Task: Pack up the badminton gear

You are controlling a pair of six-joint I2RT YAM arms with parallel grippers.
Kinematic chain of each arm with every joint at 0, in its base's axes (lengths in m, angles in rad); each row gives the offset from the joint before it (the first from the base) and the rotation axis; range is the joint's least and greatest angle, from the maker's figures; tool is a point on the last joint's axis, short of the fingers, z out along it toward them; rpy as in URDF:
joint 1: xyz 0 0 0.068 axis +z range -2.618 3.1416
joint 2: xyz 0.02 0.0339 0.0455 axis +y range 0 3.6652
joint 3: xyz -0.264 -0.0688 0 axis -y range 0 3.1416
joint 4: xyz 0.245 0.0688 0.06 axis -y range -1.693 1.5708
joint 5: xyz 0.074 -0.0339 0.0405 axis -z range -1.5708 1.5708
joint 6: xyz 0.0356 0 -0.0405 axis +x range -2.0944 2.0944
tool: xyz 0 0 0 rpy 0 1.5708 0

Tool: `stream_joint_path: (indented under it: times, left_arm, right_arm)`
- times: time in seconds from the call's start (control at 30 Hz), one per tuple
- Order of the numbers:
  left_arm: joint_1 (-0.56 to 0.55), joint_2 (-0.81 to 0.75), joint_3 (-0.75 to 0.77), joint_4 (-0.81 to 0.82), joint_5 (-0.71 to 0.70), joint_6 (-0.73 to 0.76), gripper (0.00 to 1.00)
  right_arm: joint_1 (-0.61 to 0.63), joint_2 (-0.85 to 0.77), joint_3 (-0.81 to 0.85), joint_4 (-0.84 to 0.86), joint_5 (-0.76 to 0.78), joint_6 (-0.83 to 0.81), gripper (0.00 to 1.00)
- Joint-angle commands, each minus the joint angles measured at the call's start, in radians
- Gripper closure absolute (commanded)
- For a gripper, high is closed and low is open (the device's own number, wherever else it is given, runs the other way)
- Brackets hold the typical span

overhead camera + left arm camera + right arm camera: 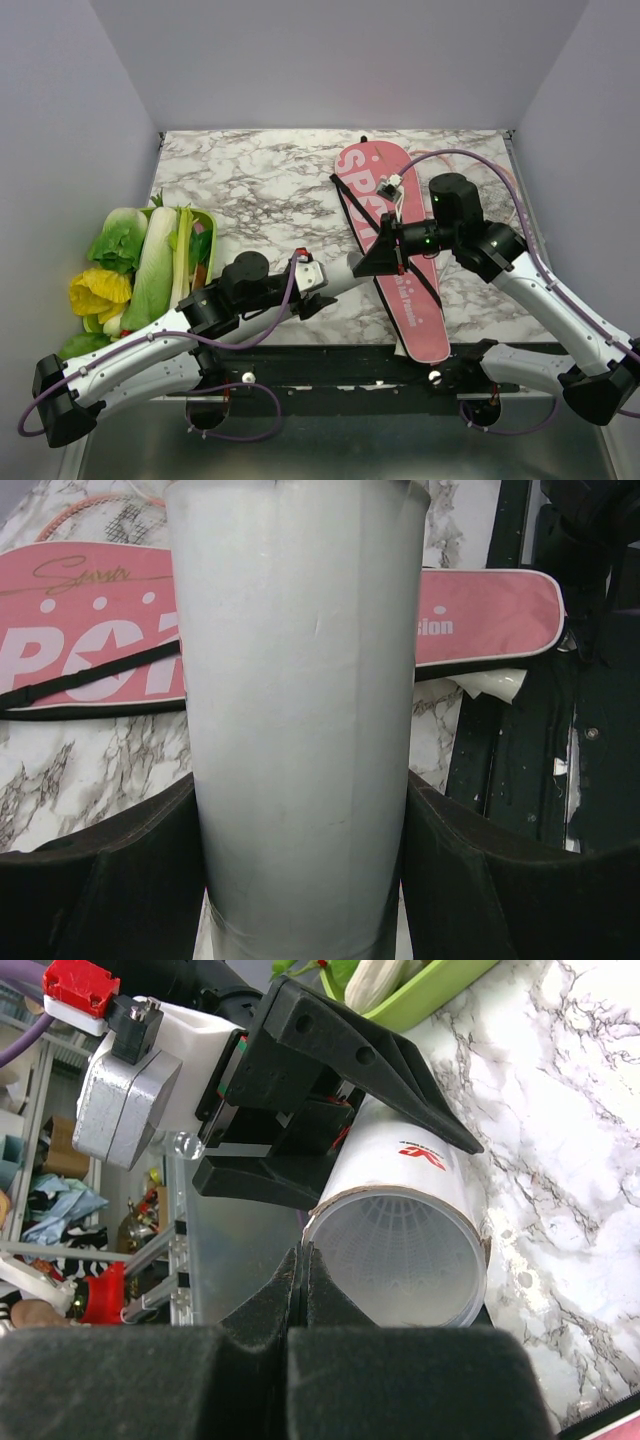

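Note:
My left gripper [335, 277] is shut on the white tube [300, 680] and holds it level over the table's middle. In the right wrist view the tube's open mouth [400, 1250] faces me, and a white shuttlecock skirt shows inside. My right gripper [303, 1258] is shut, its tips touching the left of the tube's rim; it also shows from above [383, 255]. The pink "SPORT" cover [420, 310] lies slanted beneath it, black strap across it. A small white part of my right gripper shows over the cover's head. A thin pink racket frame [110, 502] shows beyond the cover.
A green tray [209, 232] of leafy vegetables stands at the table's left edge, beside my left arm. The black mounting rail [330, 365] runs along the near edge. White walls close in the back and both sides.

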Motion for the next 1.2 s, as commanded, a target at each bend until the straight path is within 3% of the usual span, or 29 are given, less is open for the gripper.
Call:
stream_joint_path:
  times: [0.0,0.2,0.27,0.33,0.5,1.17]
  left_arm:
    - [-0.006,-0.017,0.022,0.049,0.037,-0.007,1.0]
    - [-0.006,-0.022,0.02,0.052,0.037,-0.007,1.0]
    - [-0.006,-0.025,0.019,0.055,0.037,-0.008,1.0]
    - [-0.006,-0.029,0.019,0.058,0.039,-0.01,1.0]
    - [-0.006,-0.036,0.014,0.062,0.039,-0.01,1.0]
    - [-0.006,-0.039,0.011,0.066,0.036,-0.008,1.0]
  right_arm:
    - [0.016,-0.006,-0.033,0.057,-0.035,0.03,0.99]
    - [0.021,-0.01,-0.075,0.129,-0.062,0.064,0.99]
    - [0.024,-0.01,-0.084,0.149,-0.064,0.073,0.91]
    - [0.022,-0.01,-0.098,0.164,-0.068,0.081,0.91]
    - [0.024,-0.02,-0.102,0.186,-0.064,0.092,0.99]
    - [0.024,-0.093,-0.032,0.065,0.045,0.027,0.99]
